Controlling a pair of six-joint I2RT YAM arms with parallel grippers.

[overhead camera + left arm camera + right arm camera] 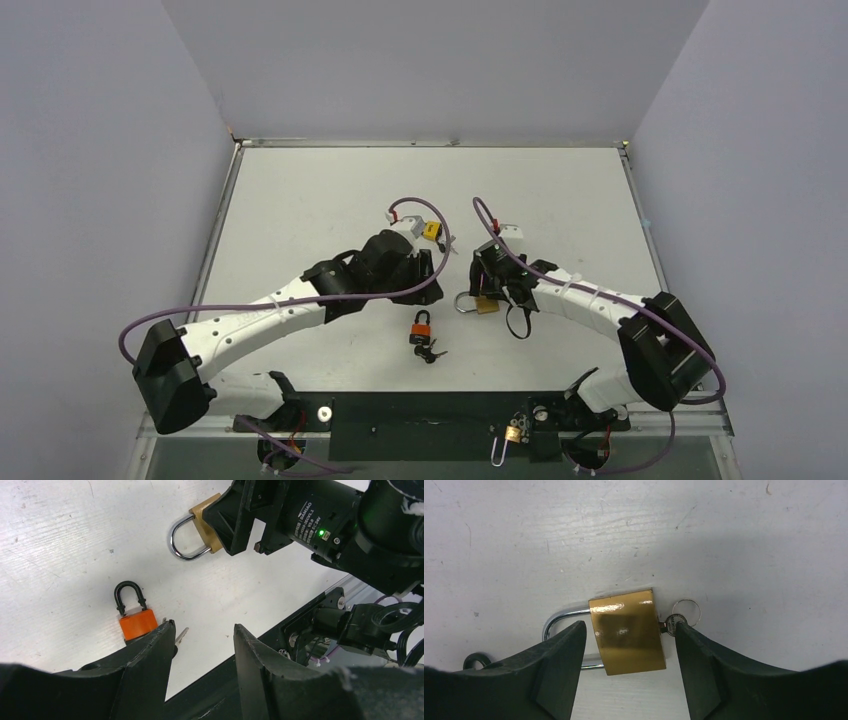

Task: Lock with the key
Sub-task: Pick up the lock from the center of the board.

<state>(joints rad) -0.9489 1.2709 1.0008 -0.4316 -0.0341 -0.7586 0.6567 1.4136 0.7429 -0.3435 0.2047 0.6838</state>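
right gripper spread over the brass padlock
we straddle its body flat on the table, one jaw beside the key in its base, placed to grip the body; our left gripper gapes empty near the orange padlock.

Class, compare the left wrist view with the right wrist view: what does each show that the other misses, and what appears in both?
Left wrist only: the orange padlock's body. Right wrist only: a key with its ring, apparently inserted in the base of the brass padlock. Both: that brass padlock, lying flat on the white table, and the tip of the orange padlock's black shackle.
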